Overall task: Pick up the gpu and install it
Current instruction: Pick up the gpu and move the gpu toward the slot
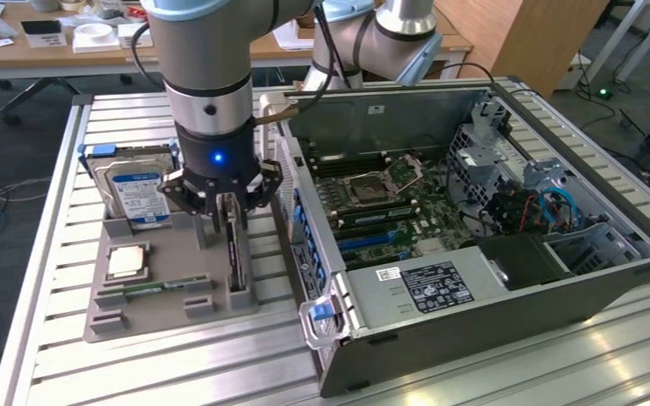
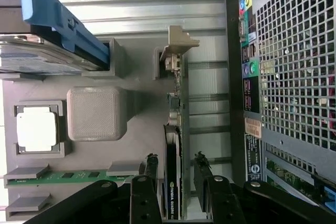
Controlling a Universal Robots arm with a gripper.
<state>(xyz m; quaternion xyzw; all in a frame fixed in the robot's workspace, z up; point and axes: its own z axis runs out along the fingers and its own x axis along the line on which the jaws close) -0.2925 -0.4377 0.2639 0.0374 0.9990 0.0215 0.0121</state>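
The gpu [image 1: 234, 264] stands on its long edge in a slot of the grey holder tray [image 1: 108, 320], on the side nearest the computer case. From the wrist it is seen edge-on, the gpu [image 2: 177, 119] showing a thin green board, a black cooler and a silver bracket at its far end. My gripper [image 1: 226, 222] hangs straight above it, lowered over its near end. The gripper [image 2: 176, 170] is open, with one finger [image 2: 151, 169] on each side of the card and a small gap on both sides.
On the same tray [image 2: 142, 135] sit a silver hard drive with a blue label [image 1: 133, 190], a CPU [image 1: 129, 260] and a RAM stick [image 1: 156, 288]. The open computer case [image 1: 596, 279] with its motherboard [image 1: 371, 199] lies close beside the tray on the exterior view's right.
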